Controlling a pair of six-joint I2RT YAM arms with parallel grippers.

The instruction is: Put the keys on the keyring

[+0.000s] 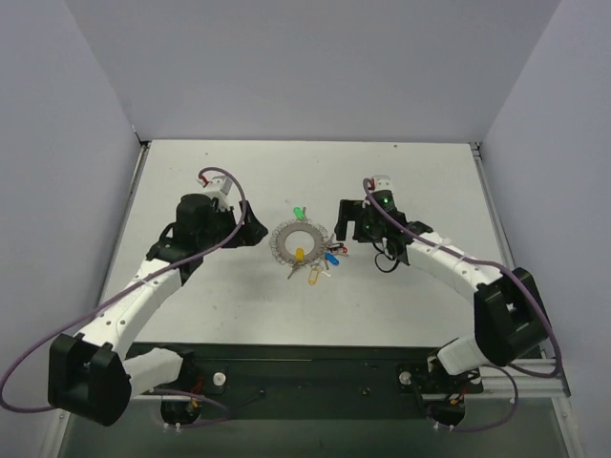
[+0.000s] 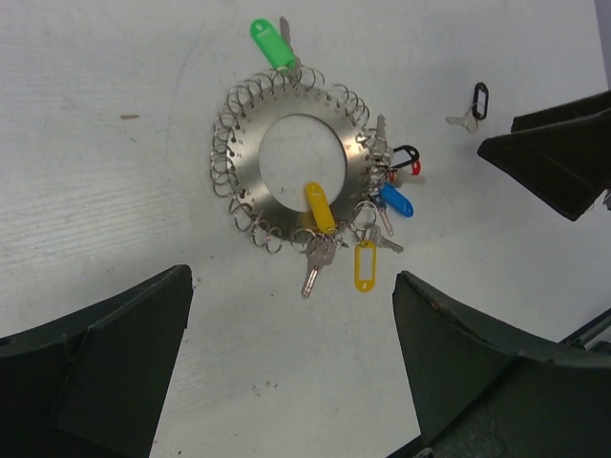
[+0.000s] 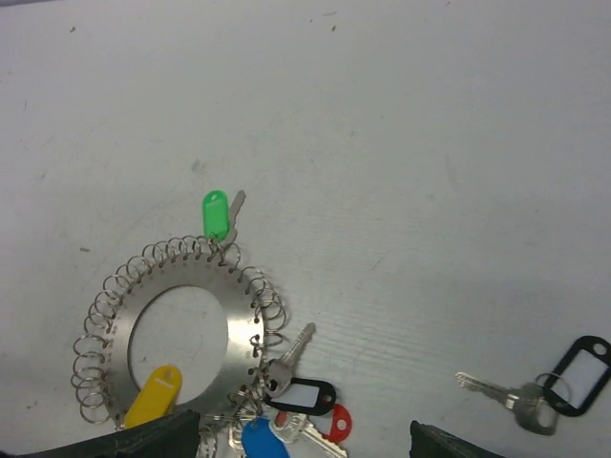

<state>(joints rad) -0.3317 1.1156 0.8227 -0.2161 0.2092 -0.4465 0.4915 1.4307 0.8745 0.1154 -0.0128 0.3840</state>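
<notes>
The keyring (image 1: 301,246) lies flat on the white counter (image 1: 430,181), midway between the two arms. It is a flat metal band, open in the middle, with wire loops all round its rim.

The left pincer (image 1: 256,229) hovers just beside the keyring on one side. Its fingers (image 2: 115,353) are spread wide with nothing between them but bare counter. The right pincer (image 1: 344,221) faces it from the other side, equally wide apart and also holding nothing.

A green key (image 2: 270,43) sits at the far rim of the keyring, touching the loops. A yellow key (image 2: 320,207) lies across the band on the near side, with a bare silver key (image 2: 313,267) pointing outward just below it. A cluster gathers at the rim on the side toward the right pincer: a second yellow key (image 2: 365,265), a blue key (image 2: 395,200), a red key (image 2: 412,169) and a black-framed key (image 3: 304,393). Whether each of these is threaded onto a loop cannot be told.

One black key (image 3: 573,374) lies alone on the counter, well apart from the keyring and close to the right pincer.
</notes>
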